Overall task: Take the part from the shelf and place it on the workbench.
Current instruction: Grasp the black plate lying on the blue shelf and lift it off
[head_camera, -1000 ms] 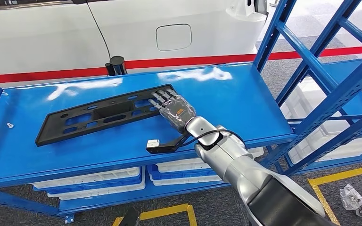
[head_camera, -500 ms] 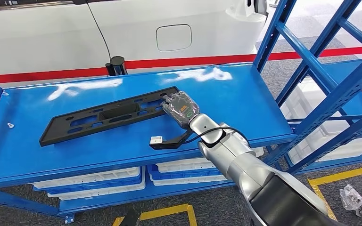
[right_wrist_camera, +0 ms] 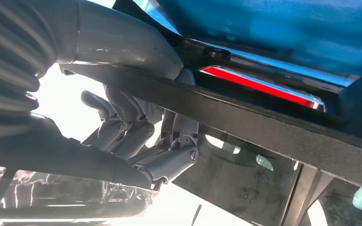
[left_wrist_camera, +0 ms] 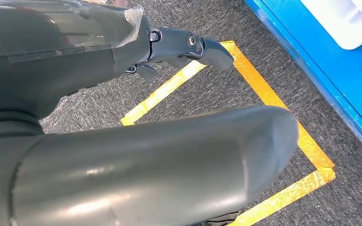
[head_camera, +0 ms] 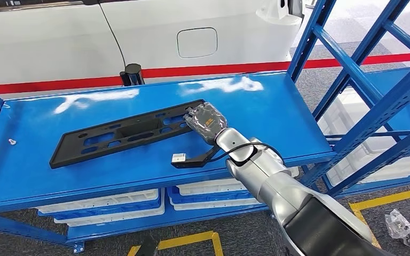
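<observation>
Part (head_camera: 125, 132), no readable markings

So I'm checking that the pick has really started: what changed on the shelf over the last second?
The right hand went from lying flat on the black part to curling around its right end and gripping it. The part slid slightly to the right along the blue shelf, toward the hand. The left hand hangs over the floor; the small black cylinder behind the shelf stayed put.

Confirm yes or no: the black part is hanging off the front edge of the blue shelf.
No. In the head view the black part lies wholly on the blue shelf, back from its front edge.
</observation>
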You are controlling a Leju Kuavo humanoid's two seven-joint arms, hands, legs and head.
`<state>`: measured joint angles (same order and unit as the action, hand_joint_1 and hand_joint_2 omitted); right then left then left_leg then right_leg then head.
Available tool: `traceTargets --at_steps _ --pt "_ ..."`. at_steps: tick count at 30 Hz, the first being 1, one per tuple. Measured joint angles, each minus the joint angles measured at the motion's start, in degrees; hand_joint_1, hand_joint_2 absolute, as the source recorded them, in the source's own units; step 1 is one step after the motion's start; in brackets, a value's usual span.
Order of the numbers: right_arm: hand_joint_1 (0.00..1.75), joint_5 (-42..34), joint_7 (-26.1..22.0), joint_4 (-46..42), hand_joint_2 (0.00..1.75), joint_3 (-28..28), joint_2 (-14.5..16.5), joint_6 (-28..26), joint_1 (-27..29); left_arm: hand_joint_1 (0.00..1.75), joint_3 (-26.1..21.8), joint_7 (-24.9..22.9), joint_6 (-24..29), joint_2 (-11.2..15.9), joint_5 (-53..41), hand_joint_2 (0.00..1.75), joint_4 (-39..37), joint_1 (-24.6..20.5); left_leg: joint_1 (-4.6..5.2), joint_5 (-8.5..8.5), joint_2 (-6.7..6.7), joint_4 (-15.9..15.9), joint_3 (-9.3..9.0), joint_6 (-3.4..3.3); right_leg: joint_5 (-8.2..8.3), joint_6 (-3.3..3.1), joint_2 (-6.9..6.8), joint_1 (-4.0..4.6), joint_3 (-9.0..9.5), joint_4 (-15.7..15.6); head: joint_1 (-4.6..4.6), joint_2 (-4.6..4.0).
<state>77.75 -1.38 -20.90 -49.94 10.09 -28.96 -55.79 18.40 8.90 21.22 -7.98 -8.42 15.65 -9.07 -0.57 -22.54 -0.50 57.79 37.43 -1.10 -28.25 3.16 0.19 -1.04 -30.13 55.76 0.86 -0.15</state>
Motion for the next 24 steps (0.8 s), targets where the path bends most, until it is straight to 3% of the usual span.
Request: traceTargets --at_steps 3,7,10,17,24 --pt "1.74 -3.9 -2.1 -0.3 1.75 1.2 0.1 -2.6 0.2 0.00 -0.5 0.9 0.1 0.0 0.9 0.00 0.0 0.1 0.00 0.00 0.01 0.0 0.00 0.00 0.01 0.01 0.01 0.00 0.23 0.0 0.00 0.00" --pt "1.75 -11.7 -5.4 -4.0 1.75 5.4 0.2 -5.0 1.5 0.00 -1.8 2.0 0.0 0.0 2.2 1.75 -0.1 0.3 0.00 0.01 0.02 0.0 0.01 0.00 0.02 0.02 0.01 0.00 0.34 0.0 0.00 0.00" --pt "1.75 -14.4 -5.3 -11.4 1.75 9.0 -0.7 -5.0 3.1 0.00 -2.5 2.5 0.4 0.0 2.2 1.75 -0.2 0.5 0.00 0.01 -0.01 0.0 0.03 0.00 0.02 0.01 -0.03 0.00 0.32 0.0 0.03 0.00" --pt "1.75 -13.6 -3.3 -31.5 1.75 16.7 -6.1 -4.3 6.1 0.00 -3.4 3.7 0.9 -0.1 1.3 1.75 -0.1 0.8 0.04 0.00 -0.02 0.0 0.09 -0.01 0.02 0.02 -0.07 -0.04 0.26 0.0 -0.23 0.00" --pt "1.75 -13.3 -3.3 -38.3 1.75 19.1 -8.2 -3.9 7.6 0.00 -3.4 3.7 0.9 -0.2 1.2 1.75 0.3 0.8 0.02 0.01 0.02 0.0 0.07 -0.01 0.04 0.04 -0.05 -0.02 0.27 0.0 -0.21 0.00"
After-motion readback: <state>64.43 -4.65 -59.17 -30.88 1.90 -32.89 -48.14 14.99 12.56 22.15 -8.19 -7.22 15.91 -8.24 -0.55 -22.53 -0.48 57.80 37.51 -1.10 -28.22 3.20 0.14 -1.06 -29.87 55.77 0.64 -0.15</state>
